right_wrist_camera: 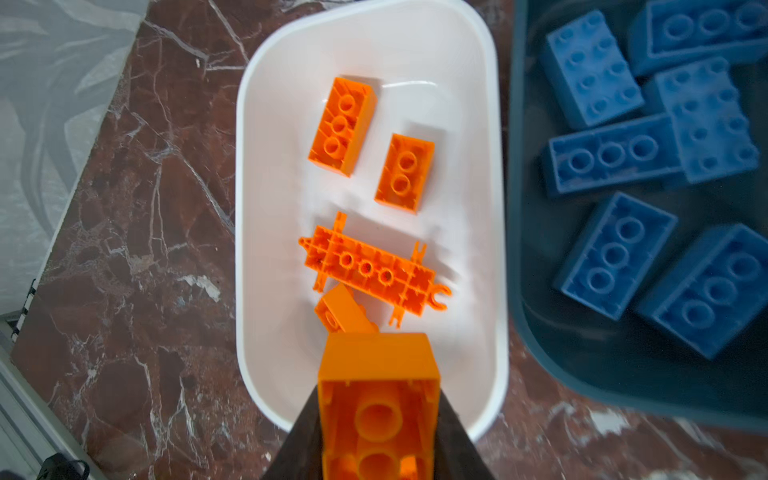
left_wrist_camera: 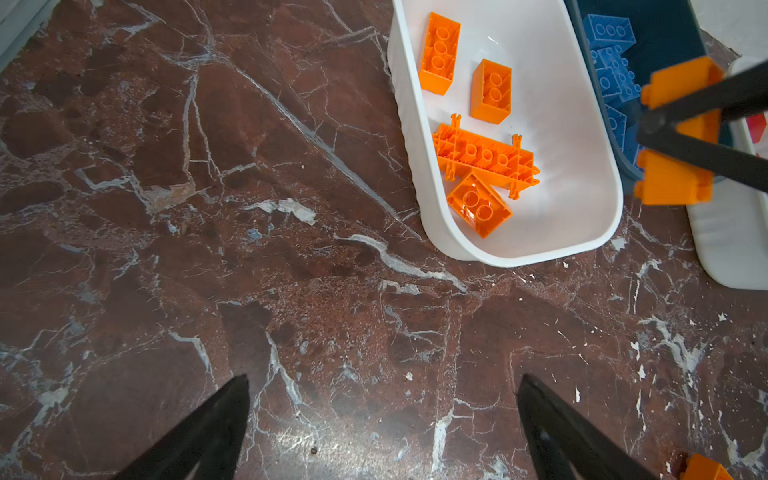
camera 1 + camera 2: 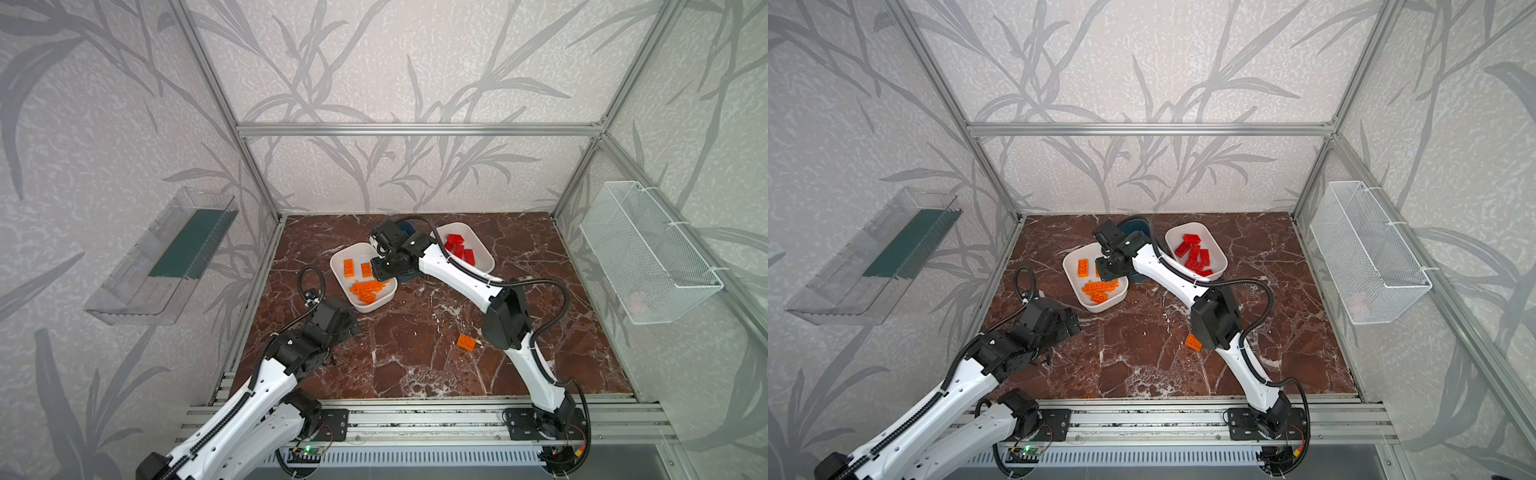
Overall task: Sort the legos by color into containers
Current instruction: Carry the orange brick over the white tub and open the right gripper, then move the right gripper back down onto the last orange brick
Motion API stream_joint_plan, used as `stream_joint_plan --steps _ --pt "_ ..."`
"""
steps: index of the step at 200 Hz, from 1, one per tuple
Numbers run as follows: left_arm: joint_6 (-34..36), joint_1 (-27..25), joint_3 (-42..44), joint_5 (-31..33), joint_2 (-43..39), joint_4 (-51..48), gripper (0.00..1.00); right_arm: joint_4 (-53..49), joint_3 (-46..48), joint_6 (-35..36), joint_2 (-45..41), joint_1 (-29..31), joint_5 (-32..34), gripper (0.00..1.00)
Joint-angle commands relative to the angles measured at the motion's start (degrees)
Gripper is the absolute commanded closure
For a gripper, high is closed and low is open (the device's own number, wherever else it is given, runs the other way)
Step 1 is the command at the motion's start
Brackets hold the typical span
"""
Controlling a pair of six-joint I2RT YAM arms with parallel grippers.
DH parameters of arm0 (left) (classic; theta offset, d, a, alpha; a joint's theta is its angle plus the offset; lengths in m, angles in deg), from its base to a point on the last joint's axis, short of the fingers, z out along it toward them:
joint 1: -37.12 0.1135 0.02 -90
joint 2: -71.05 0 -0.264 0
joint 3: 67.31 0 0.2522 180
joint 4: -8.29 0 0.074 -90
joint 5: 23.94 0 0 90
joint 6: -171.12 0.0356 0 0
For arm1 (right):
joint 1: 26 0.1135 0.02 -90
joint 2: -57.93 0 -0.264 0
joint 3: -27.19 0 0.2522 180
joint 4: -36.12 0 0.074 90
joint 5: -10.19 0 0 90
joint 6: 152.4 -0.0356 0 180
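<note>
1. The right claw (image 1: 378,390) is clamped narrow on an orange brick (image 1: 376,357). It pinches the two long side walls, and the hollow underside faces its wrist camera at the lower middle of the frame.
2. That brick hangs over the lower end of the white tub (image 1: 469,166). Four more orange bricks (image 1: 343,124) lie inside: two blocks, a long ribbed piece and a small tilted one.
3. The teal tub (image 1: 582,374) with the blue bricks (image 1: 611,153) sits just beside it, at the right of that frame. In a top view, the second white tub (image 3: 484,253) holds the red bricks (image 3: 459,249), right of the arm.
4. One loose orange brick (image 3: 466,342) lies on the worktop (image 3: 407,374), right of centre near the right arm's elbow and well apart from all the tubs.
5. The left claw (image 2: 384,378) stands wide and empty over bare worktop, at the bottom edge of its wrist view.
6. We judge these bricks light, rigid and smooth-sided. They won't crush, but they can slip or twist in a pinch.
7. We would take the loose one across its flat long walls, clear of the studs.
8. The tubs are shallow, so we think a high release could bounce the brick out. A low release looks safer.
</note>
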Motion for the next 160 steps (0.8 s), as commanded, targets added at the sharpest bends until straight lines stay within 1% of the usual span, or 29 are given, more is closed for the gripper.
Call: stream_joint_plan --steps 1,20,36,60,89,98,119,138,160 --pt "-1.49 0.26 0.42 3.79 -1.66 -2.09 0.01 -10.08 -11.94 1.69 7.38 0.04 -1.09 0.65" --pt "-1.37 0.36 0.45 3.88 -2.94 -2.52 0.01 -13.29 -21.98 1.96 13.23 0.03 -2.28 0.51" --pt "-1.27 0.46 0.32 3.86 -3.61 -2.83 0.01 -12.51 -23.99 2.05 14.06 0.04 -3.23 0.44" --pt "-1.21 0.43 0.04 3.60 -3.97 -3.00 0.01 -9.68 -19.08 2.36 9.40 0.05 -3.26 0.38" --pt "-0.68 0.41 -0.52 1.75 -3.97 -2.55 0.01 -9.54 -9.64 4.13 0.24 0.08 -0.13 0.36" --pt "-0.52 0.40 -0.61 0.67 -4.14 -2.12 0.01 -9.37 -5.32 4.41 -3.17 0.29 1.35 0.35" --pt "0.56 0.46 -0.43 -3.04 -4.59 -0.27 0.01 -6.04 9.21 4.48 -13.28 1.05 5.16 0.34" --pt "-0.01 0.30 -0.08 -7.50 -4.91 1.26 0.01 0.29 27.08 2.57 -24.02 1.19 7.96 0.31" --pt "-0.86 0.04 0.91 -12.58 -4.30 4.25 0.01 6.16 45.36 -0.95 -35.71 1.10 10.85 0.27"
